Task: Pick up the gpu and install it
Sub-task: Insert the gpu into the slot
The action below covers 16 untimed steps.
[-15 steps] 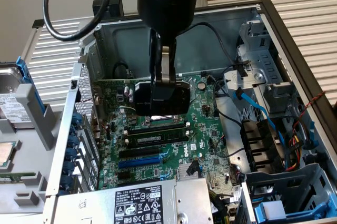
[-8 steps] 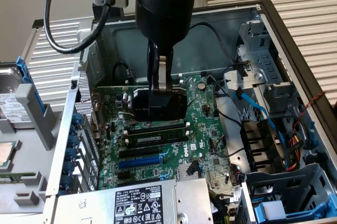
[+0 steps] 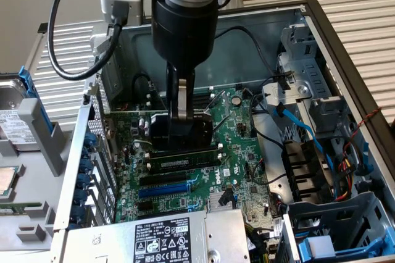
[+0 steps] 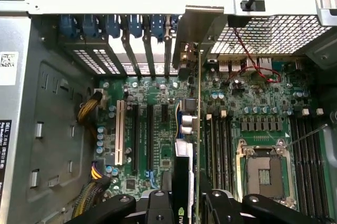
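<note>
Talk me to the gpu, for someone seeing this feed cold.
Start at the open computer case, then the large green motherboard lying inside it. Over the board's middle, the gripper clamps the gpu. It is the one bulky black fan shroud on a small green card; the slots beside it are thin, flat strips.

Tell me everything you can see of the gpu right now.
The gpu is a thin green board with a black plastic shroud and a silver metal bracket at one end. It stands on edge over the motherboard inside the open case. The end effector grips its shroud from above.
</note>
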Each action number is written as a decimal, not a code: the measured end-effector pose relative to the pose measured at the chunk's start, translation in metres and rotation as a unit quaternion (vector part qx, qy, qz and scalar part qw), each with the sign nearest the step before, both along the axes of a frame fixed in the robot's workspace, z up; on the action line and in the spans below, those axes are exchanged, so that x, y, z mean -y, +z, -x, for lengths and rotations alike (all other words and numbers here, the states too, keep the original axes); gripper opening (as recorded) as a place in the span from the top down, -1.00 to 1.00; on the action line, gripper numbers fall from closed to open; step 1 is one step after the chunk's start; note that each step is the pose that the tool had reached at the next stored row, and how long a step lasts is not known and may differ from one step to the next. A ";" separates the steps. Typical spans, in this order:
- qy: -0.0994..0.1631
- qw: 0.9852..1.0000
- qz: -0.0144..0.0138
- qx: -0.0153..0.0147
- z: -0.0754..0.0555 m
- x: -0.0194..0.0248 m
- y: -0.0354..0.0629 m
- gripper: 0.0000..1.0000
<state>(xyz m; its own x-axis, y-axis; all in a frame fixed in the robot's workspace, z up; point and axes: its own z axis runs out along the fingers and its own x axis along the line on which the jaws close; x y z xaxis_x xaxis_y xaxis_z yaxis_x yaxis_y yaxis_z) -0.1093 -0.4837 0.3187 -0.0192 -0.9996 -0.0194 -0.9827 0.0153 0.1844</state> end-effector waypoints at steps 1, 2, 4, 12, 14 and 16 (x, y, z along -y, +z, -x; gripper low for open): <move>0.000 1.000 0.000 0.001 0.000 0.0000 -0.0018 0.43; 0.000 1.000 0.000 0.001 0.000 0.0000 -0.0035 0.43; 0.000 1.000 0.000 0.001 0.000 0.0000 -0.0039 0.43; 0.006 1.000 0.000 0.001 0.000 0.0000 -0.0041 0.43; 0.016 1.000 0.000 0.001 0.000 0.0000 -0.0040 0.43; 0.027 1.000 0.000 0.001 0.000 0.0000 -0.0040 0.43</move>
<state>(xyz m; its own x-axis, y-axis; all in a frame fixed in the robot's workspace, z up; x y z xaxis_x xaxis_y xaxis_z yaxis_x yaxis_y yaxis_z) -0.1094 -0.4837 0.3147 0.0350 -0.9992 -0.0195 -0.9826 -0.0380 0.1820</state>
